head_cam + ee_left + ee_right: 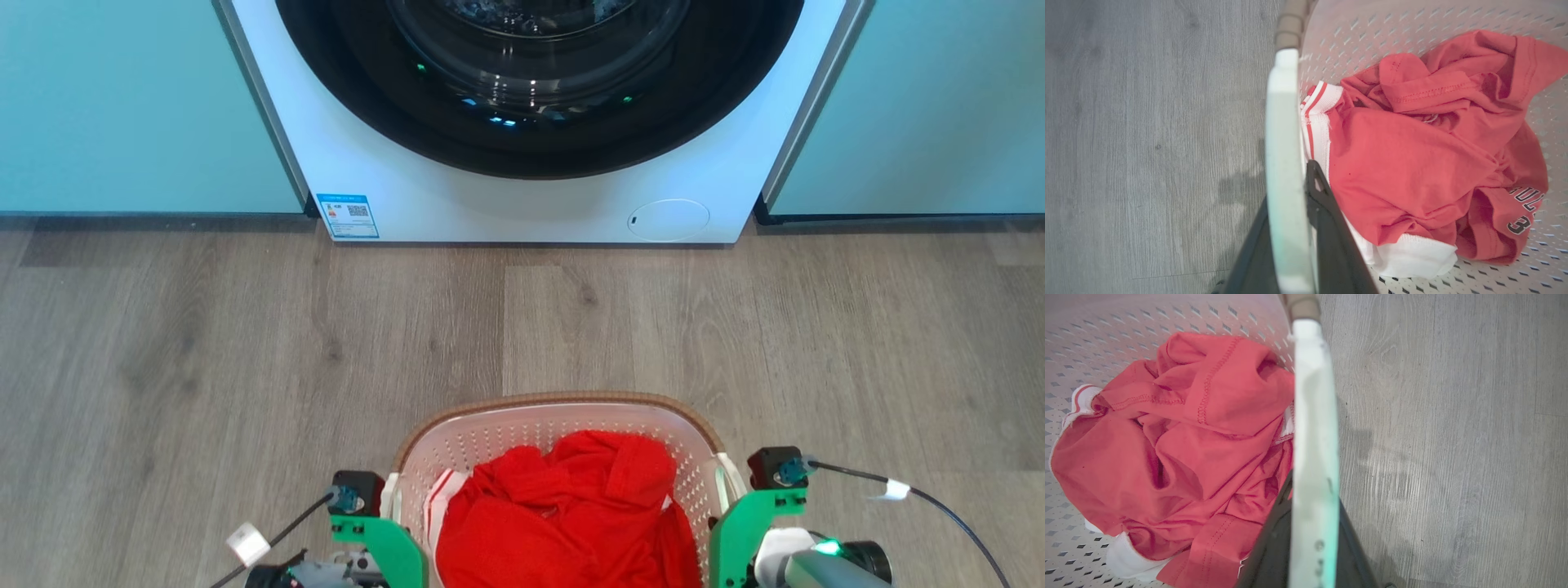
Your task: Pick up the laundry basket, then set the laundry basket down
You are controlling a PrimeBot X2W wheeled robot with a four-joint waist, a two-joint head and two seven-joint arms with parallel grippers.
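Note:
The laundry basket (555, 404), white and perforated with a brown rim, sits at the bottom centre of the head view and holds a red and white garment (571, 506). My left gripper (390, 510) is shut on the basket's left side handle. In the left wrist view the white handle (1284, 122) runs between the two dark fingers (1327, 212). My right gripper (729, 498) is shut on the right side handle (1314, 396), which runs between its dark fingers (1274, 547). Whether the basket's base touches the floor is hidden.
A white washing machine (531, 204) with a dark round door stands straight ahead, between teal cabinet fronts (122, 106). Bare wood-look floor (522, 327) separates it from the basket. Black cables (939, 498) trail from both wrists.

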